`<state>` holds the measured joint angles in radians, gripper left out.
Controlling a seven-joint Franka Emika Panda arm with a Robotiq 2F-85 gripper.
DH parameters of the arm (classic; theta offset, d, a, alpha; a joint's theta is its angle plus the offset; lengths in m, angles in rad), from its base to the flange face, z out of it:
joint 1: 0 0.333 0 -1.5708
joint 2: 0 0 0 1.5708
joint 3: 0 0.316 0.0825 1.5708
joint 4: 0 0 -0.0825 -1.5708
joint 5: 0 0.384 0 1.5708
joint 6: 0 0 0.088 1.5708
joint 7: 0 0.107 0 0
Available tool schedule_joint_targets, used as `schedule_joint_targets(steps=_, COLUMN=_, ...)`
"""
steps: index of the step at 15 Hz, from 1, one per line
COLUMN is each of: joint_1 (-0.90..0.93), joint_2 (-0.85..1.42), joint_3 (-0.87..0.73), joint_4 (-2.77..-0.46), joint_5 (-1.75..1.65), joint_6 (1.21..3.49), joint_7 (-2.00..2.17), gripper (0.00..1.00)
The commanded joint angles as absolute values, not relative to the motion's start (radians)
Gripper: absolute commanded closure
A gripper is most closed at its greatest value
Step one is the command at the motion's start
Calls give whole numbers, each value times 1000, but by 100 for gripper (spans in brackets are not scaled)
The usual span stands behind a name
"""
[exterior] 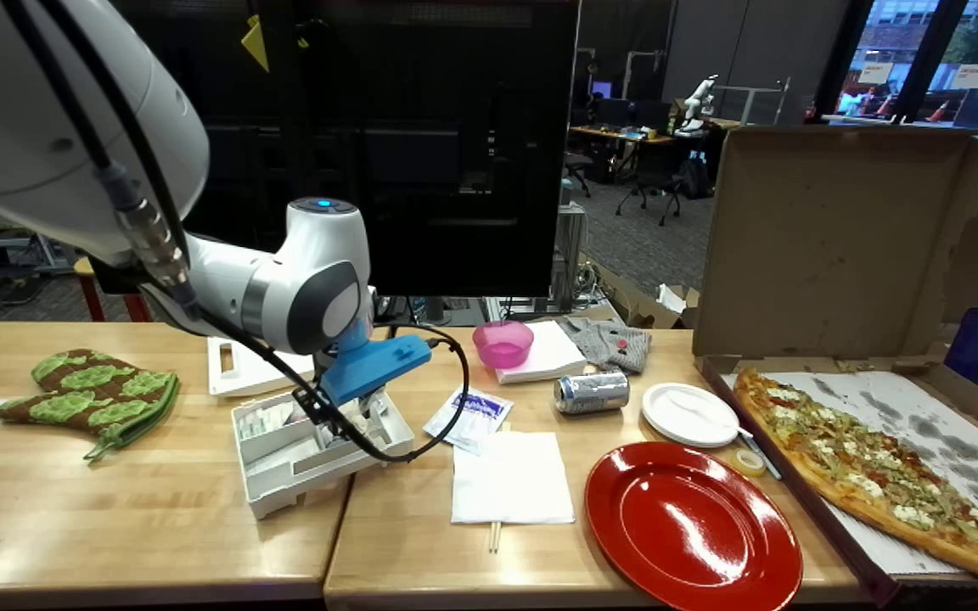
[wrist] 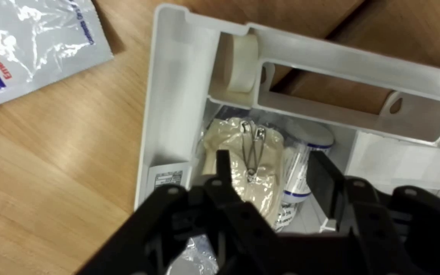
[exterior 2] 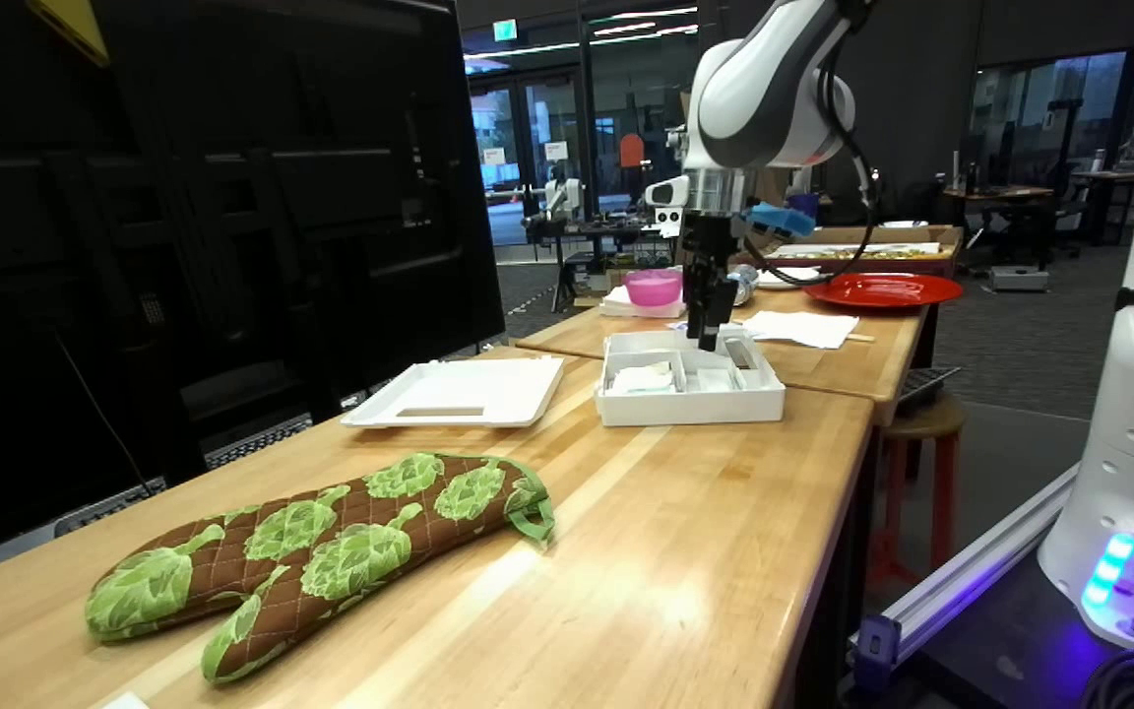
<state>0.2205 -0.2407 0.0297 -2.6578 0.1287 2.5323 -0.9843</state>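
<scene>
Packet (wrist: 267, 177), beige, its long axis roughly across the closing direction, lies below my part-open gripper (wrist: 269, 167).

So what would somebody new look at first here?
Probably the shiny red plate, beside the open pizza box. Next, the open black pincer, pointing down over the white divided tray. Then the leafy oven mitt, lying on the wooden table, the tray between it and the plate.

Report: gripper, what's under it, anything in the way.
Gripper open over the white box. Inside it, beige packet with safety pins, not gripped. White container close alongside, possibly in the way.
</scene>
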Motion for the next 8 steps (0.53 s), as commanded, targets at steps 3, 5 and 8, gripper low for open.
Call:
schedule_joint_targets(steps=3, joint_1=227, joint_2=-239, joint_3=20, joint_4=-2654, joint_5=143, joint_6=2526, joint_7=-1019, gripper=55)
schedule_joint_targets(steps=5, joint_1=226, joint_2=-237, joint_3=20, joint_4=-2652, joint_5=142, joint_6=2523, joint_7=-1018, gripper=55)
schedule_joint_targets(steps=8, joint_1=225, joint_2=-234, joint_3=20, joint_4=-2649, joint_5=142, joint_6=2519, joint_7=-1017, gripper=50)
